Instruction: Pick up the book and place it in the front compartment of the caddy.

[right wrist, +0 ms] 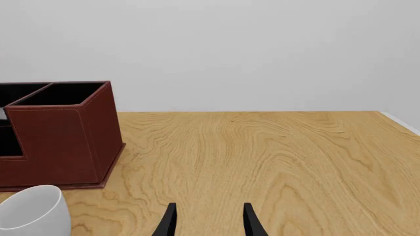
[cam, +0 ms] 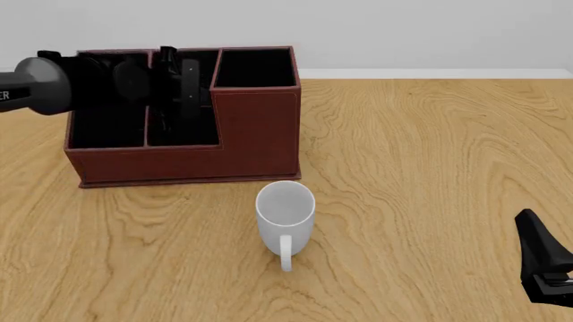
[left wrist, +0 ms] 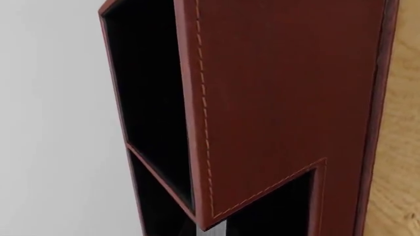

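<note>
The dark red-brown caddy (cam: 188, 164) stands at the back left of the table, with its taller square section on the right. My left gripper (cam: 179, 90) hangs over its front middle compartment. It is shut on the book (cam: 190, 84), a black upright slab that is hard to tell from the black fingers. The left wrist view is filled by the caddy's tall section (left wrist: 282, 98) from very close, with a pale sliver (left wrist: 215, 230) at its edge. My right gripper (right wrist: 210, 223) is open and empty, low over the table's front right (cam: 537, 248).
A white mug (cam: 284, 215) stands in front of the caddy with its handle toward me; it also shows in the right wrist view (right wrist: 33, 211). The caddy shows there too (right wrist: 59, 142). A pale wall rises behind the table's far edge.
</note>
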Tool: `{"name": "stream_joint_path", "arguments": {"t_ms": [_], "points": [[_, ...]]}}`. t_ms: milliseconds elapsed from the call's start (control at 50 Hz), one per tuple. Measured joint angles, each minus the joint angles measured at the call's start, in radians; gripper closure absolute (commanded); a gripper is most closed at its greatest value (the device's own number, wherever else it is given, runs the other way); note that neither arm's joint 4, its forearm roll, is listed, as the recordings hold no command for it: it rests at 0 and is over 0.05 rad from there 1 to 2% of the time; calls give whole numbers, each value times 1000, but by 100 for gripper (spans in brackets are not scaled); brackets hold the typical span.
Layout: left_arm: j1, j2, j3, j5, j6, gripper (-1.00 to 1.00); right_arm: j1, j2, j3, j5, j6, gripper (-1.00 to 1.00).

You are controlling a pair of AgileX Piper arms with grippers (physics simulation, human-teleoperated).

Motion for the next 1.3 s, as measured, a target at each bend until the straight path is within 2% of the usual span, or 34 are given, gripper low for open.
{"name": "stream_joint_path", "arguments": {"t_ms": [240, 260, 560, 780, 1060, 1180, 1300], "points": [[-5, 22, -9, -25, 18, 100, 0, 0, 0, 0, 0, -100], [-5, 23, -8, -30, 22, -100, 0, 0, 0, 0, 0, -100], [29, 61, -50, -169, 98, -100, 0, 0, 0, 0, 0, -100], [21, 102, -106, -348, 170, -100, 0, 0, 0, 0, 0, -100], [-43, 152, -231, -596, 238, -100, 0, 0, 0, 0, 0, -100], [-69, 128, -236, -654, 247, -100, 0, 0, 0, 0, 0, -100], [-79, 60, -197, -686, 243, -100, 0, 0, 0, 0, 0, -100]]}}
